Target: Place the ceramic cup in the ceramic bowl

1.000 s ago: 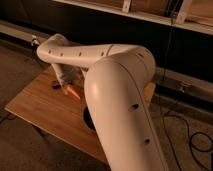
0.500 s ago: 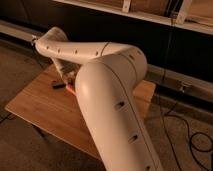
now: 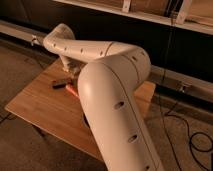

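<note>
My white arm fills the middle of the view and bends back to the upper left. The gripper (image 3: 69, 69) hangs from the wrist over the far edge of the wooden table (image 3: 40, 107). A thin dark sliver at the arm's left edge is the rim of the ceramic bowl (image 3: 85, 120); the big arm link hides the rest of it. The ceramic cup is hidden from view.
A small black bar (image 3: 60, 83) and an orange object (image 3: 71, 90) lie on the table just in front of the gripper. A dark wall with a pale rail runs behind. Cables (image 3: 192, 137) lie on the floor at the right.
The arm has swung: its big link now covers more of the bowl. The black bar and orange object are still in view to the left of the arm.
</note>
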Action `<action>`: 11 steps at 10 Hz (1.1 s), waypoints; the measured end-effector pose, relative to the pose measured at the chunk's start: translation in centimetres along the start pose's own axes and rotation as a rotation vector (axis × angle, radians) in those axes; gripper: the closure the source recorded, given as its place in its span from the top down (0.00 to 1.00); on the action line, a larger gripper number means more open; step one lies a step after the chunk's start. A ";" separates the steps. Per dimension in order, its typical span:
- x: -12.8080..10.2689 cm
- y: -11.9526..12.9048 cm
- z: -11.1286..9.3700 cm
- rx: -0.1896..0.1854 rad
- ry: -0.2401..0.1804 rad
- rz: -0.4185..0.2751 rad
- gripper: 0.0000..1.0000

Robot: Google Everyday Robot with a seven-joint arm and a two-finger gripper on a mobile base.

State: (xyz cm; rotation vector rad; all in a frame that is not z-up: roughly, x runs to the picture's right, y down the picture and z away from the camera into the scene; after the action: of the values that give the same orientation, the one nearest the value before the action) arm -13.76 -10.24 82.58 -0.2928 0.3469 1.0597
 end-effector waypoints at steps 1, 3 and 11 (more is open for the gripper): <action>-0.3 -0.8 0.2 0.001 -0.005 0.005 0.65; -0.9 -2.1 0.6 -0.007 -0.009 0.002 0.65; -3.7 -2.0 4.7 -0.130 0.052 -0.107 0.65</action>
State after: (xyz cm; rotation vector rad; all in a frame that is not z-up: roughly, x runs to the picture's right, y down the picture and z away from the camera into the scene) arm -13.03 -12.24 88.56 -0.4514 0.3057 0.9718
